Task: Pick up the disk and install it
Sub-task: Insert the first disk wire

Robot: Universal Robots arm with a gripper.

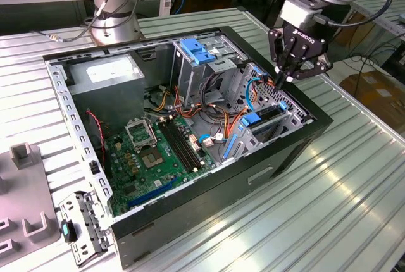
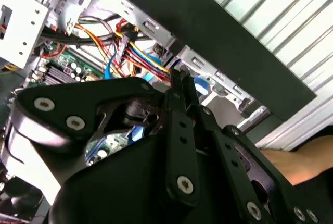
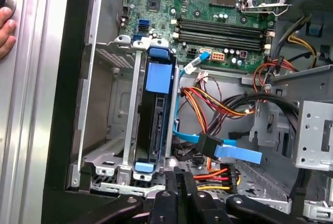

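seated on edge in the drive cage (image 3: 117, 166) at 4 o'clock of the motherboard (image 1: 158, 152): the disk (image 3: 157, 125), blue carrier up for sliding; hovering just above, gripper (image 1: 286, 77) with fingers nearly closed, most likely pinching something small.

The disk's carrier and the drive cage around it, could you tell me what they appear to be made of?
The disk's carrier looks like moulded blue plastic, smooth and evenly coloured. The drive cage looks like bare sheet metal, dull silver-grey, with folded edges and punched holes.
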